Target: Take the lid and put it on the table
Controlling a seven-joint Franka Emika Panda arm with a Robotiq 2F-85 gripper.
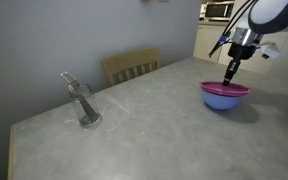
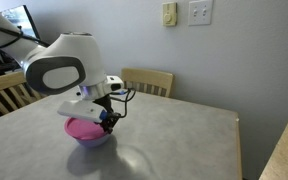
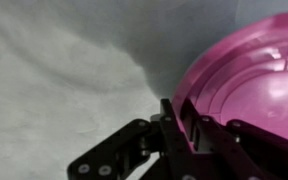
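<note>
My gripper [image 1: 230,72] is down at the edge of the pink lid [image 1: 226,89]. The lid lies right under me, on top of the blue bowl [image 1: 222,101] on the table [image 1: 154,120]. In the wrist view my fingers [image 3: 170,118] are at the lid's rim. I cannot tell if they squeeze it.

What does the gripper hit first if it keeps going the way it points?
The lid. The gripper points down at its rim; in the wrist view the fingers sit right at that edge, contact unclear. The blue bowl lies under it.
</note>
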